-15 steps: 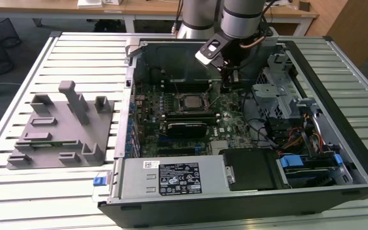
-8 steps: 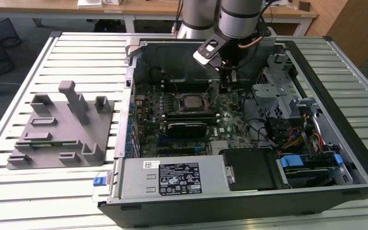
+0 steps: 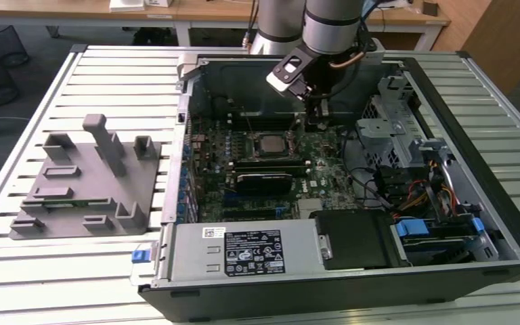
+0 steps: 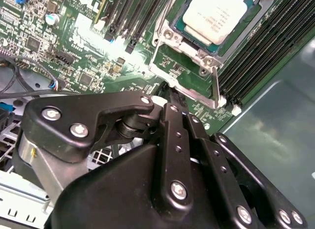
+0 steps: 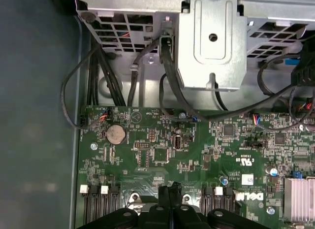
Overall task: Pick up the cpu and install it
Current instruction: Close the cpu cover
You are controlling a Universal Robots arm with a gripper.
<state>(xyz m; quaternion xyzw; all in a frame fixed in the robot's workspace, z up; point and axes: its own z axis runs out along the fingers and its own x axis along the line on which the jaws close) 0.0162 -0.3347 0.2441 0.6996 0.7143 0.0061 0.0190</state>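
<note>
You have one cpu [image 4: 214,14] to account for, and it is not in the fingers. It lies flat, silvery top up, inside the socket [image 4: 183,60] on the motherboard [image 5: 162,155]. In the exterior view the cpu [image 3: 269,143] is near the middle of the computer case [image 3: 500,203], at about 8 o'clock from the gripper [image 3: 317,123] and just beside it. In my judgement that makes the placing step done, because the chip sits square in its metal frame. Whether the frame is locked down over it I cannot tell. The gripper [image 4: 165,92] points down at the board close to the socket's thin metal lever [image 4: 215,88]. In the first wrist view the gripper [image 5: 170,192] has its two black fingers clenched together, with nothing visible between them. Pinched tips like these suit pushing a small part, not carrying one. The case lies on its side with the open face up, which lets your single arm reach in from overhead. One grey plastic fixture [image 3: 84,186] sits on the slatted counter [image 3: 116,74] at 9 o'clock from the case, right beside it. Its posts and pockets look made to keep parts in a fixed place for picking. Along the case's 6 o'clock edge is one power supply box [image 3: 242,252]. One coin cell [image 5: 115,134] sits on the board.
</note>
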